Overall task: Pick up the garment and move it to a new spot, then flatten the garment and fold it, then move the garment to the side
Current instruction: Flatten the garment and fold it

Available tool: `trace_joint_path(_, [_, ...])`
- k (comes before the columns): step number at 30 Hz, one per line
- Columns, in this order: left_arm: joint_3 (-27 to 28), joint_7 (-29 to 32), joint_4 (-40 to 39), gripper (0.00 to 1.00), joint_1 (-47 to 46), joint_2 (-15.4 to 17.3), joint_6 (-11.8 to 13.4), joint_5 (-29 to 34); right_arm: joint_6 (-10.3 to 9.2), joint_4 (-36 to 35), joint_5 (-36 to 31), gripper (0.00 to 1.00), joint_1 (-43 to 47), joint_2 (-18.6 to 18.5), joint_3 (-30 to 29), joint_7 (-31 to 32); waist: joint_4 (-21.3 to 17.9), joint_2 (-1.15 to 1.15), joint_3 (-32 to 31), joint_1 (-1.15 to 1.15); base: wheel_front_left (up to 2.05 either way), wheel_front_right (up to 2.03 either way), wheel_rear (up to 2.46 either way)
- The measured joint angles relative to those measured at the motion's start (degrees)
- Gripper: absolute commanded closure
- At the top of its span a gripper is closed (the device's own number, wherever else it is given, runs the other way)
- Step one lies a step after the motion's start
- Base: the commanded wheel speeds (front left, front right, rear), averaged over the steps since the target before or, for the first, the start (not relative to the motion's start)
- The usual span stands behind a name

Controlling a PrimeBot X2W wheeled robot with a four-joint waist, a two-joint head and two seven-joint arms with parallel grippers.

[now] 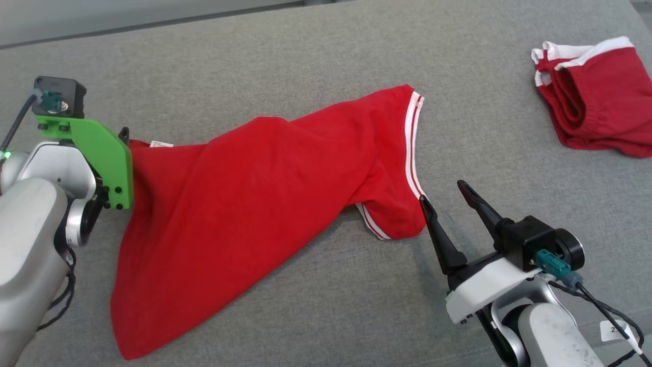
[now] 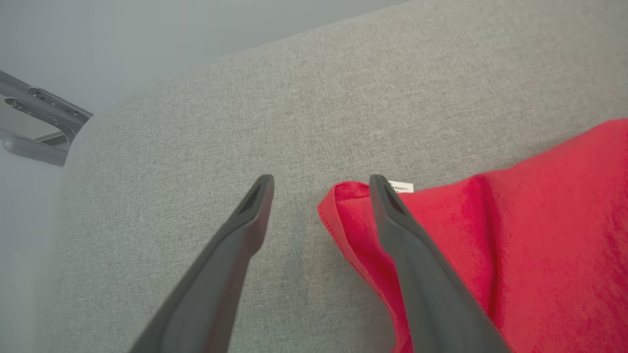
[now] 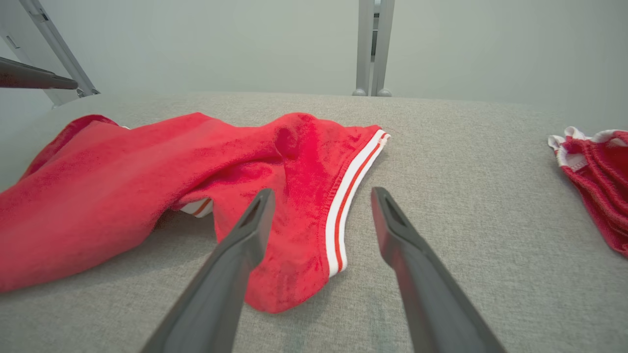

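- Grey fabric surface (image 1: pixel 316 46) is spread with a red garment (image 1: pixel 244 204); its white label (image 2: pixel 401 187), at 10 o'clock, cannot be read.
- Fingers of the left gripper (image 2: pixel 321 182) and the right gripper (image 3: pixel 321 193) are held apart.

A: Head cam sits high, looks forward and down on the counter (image 1: pixel 326 51). Wide view.
B: Left wrist cam?
A: Low and close, looks along the left jaws across the counter. Shares a corner of the red shirt (image 2: pixel 539 220), by the white tag (image 2: pixel 401 187), with the head cam.
B: Right?
A: Low too, looks along the right jaws. Shares the shirt's striped hem (image 3: pixel 343 215) and the red pile (image 3: pixel 596 186) at far right with the head cam.
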Motion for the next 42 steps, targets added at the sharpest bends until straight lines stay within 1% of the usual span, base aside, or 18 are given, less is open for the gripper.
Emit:
trace_joint_path(5, [-4.68, 7.24, 5.2, 0.0, -5.73, 1.77, -3.18, 4.08, 0.0, 0.02, -0.05, 0.0, -0.18, 0.08, 0.0, -0.27, -2.69, 0.0, 2.96, 0.0, 0.0, 0.0, 0.0])
trace_joint_path(9, [-6.09, 11.4, 6.04, 0.0, -8.38, 3.07, -4.54, 4.93, 0.0, 0.3, -0.05, 0.0, -0.15, 0.21, -0.2, -0.78, -4.43, 0.0, 4.89, 0.01, 0.0, 0.0, 0.0])
trace_joint_path(13, [-6.76, 15.19, 6.03, 0.0, -8.81, 4.34, -4.91, 4.71, 0.01, 0.64, -0.08, 0.0, -0.14, 0.37, -0.24, -0.93, -5.5, 0.0, 5.97, 0.0, 0.0, 0.0, 0.0])
trace_joint_path(19, [-6.71, 16.82, 4.48, 0.0, -7.89, 5.34, -4.49, 3.48, 0.01, 0.85, -0.23, 0.0, -0.18, 0.4, 0.02, -0.91, -5.04, 0.0, 5.65, 0.0, 0.0, 0.0, 0.0])
trace_joint_path(20, [-6.7, 16.82, 4.24, 0.05, -7.48, 5.36, -4.48, 3.28, 0.0, 0.9, -0.23, 0.0, -0.2, 0.33, 0.13, -0.87, -4.91, 0.0, 5.54, 0.01, 0.0, 0.0, 0.0])
trace_joint_path(21, [-6.6, 16.81, 3.99, 0.22, -7.0, 5.33, -4.43, 2.83, 0.01, 0.98, -0.23, 0.0, -0.25, 0.27, 0.3, -0.77, -4.81, 0.0, 5.41, 0.01, 0.0, 0.0, 0.0])
trace_joint_path(22, [-6.41, 16.51, 3.85, 0.22, -6.5, 5.25, -4.23, 2.4, 0.01, 1.02, -0.23, 0.0, -0.32, 0.22, 0.44, -0.77, -4.75, 0.0, 5.28, 0.01, 0.0, 0.0, 0.0])
trace_joint_path(23, [-6.32, 16.07, 3.76, 0.22, -5.88, 5.22, -3.96, 1.97, 0.0, 1.08, -0.22, 0.0, -0.41, 0.05, 0.76, -0.75, -4.75, 0.0, 5.05, 0.0, 0.0, 0.0, 0.0])
trace_joint_path(24, [-6.31, 15.97, 3.78, 0.11, -5.72, 5.22, -3.9, 1.92, 0.01, 1.08, -0.22, 0.0, -0.44, 0.01, 0.91, -0.75, -4.83, 0.0, 5.02, 0.0, 0.0, 0.0, 0.0])
trace_joint_path(26, [-6.01, 14.85, 3.82, 0.02, -5.63, 5.16, -3.69, 1.92, 0.01, 1.04, -0.16, 0.0, -0.57, -0.09, 1.09, -0.69, -5.01, 0.0, 5.08, 0.0, 0.0, 0.0, 0.0])
trace_joint_path(29, [-5.86, 14.47, 4.24, 0.01, -5.65, 5.17, -3.69, 1.92, 0.01, 1.01, -0.14, 0.0, -0.65, -0.26, 1.22, -0.67, -5.31, 0.0, 5.24, 0.0, 0.0, 0.0, 0.0])
trace_joint_path(32, [-5.72, 14.49, 4.76, 0.06, -5.82, 5.45, -3.68, 1.92, 0.01, 1.0, -0.08, 0.0, -0.65, -0.29, 1.47, -0.52, -5.72, 0.0, 5.36, 0.0, 0.0, 0.0, 0.0])
trace_joint_path(34, [-5.54, 14.48, 5.14, 0.15, -5.99, 5.69, -3.68, 1.92, 0.0, 1.0, 0.05, 0.0, -0.65, -0.26, 1.56, -0.52, -5.99, 0.0, 5.51, 0.0, 0.0, 0.0, 0.0])
trace_joint_path(35, [-5.45, 14.47, 5.35, 0.25, -6.17, 5.8, -3.69, 1.91, 0.01, 1.0, 0.05, 0.0, -0.65, -0.26, 1.59, -0.52, -6.09, 0.0, 5.63, 0.0, 0.0, 0.0, 0.0])
trace_joint_path(37, [-5.36, 14.59, 5.77, 0.51, -6.6, 5.88, -3.71, 1.77, 0.01, 1.03, 0.15, 0.0, -0.65, -0.23, 1.59, -0.58, -6.23, 0.0, 5.92, 0.0, 0.0, 0.0, 0.0])
trace_joint_path(39, [-5.31, 14.68, 6.14, 0.57, -6.78, 5.84, -3.72, 1.35, 0.0, 1.13, 0.15, 0.0, -0.66, -0.23, 1.6, -0.66, -6.28, 0.0, 6.25, 0.0, 0.0, 0.0, 0.0])
trace_joint_path(40, [-5.27, 14.74, 6.43, 0.64, -6.92, 5.82, -3.74, 1.34, 0.01, 1.22, 0.15, 0.0, -0.69, -0.22, 1.65, -0.76, -6.3, 0.0, 6.4, 0.0, 0.0, 0.0, 0.0])
trace_joint_path(42, [-5.27, 14.79, 6.9, 0.71, -7.26, 5.8, -4.01, 1.3, 0.01, 1.34, 0.2, 0.0, -0.91, -0.22, 1.74, -0.77, -6.37, 0.0, 6.63, 0.0, 0.0, 0.0, 0.0])
